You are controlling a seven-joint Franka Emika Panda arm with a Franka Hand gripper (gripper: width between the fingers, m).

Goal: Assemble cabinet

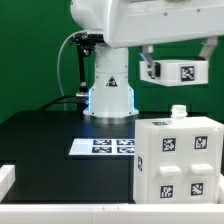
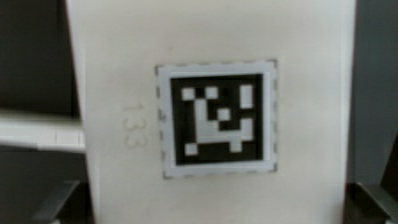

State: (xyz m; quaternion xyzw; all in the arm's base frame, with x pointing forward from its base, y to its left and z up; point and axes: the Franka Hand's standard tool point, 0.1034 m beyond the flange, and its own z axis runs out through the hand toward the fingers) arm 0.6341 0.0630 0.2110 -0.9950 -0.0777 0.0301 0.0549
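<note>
The white cabinet box (image 1: 180,160) stands on the black table at the exterior view's right. It has several marker tags on its faces and a small white peg (image 1: 178,112) on top. My gripper (image 2: 214,205) is shut on a white cabinet panel (image 2: 196,110) with marker tags on more than one face. The dark fingertips (image 2: 50,202) show at both of its edges. In the exterior view the panel (image 1: 180,70) hangs under the arm, well above the box and apart from it. The gripper itself is mostly hidden there.
The marker board (image 1: 105,146) lies flat in front of the arm's base (image 1: 110,95). A low white rim (image 1: 8,180) runs along the table's front edge. A blurred white bar (image 2: 36,130) shows beside the panel in the wrist view.
</note>
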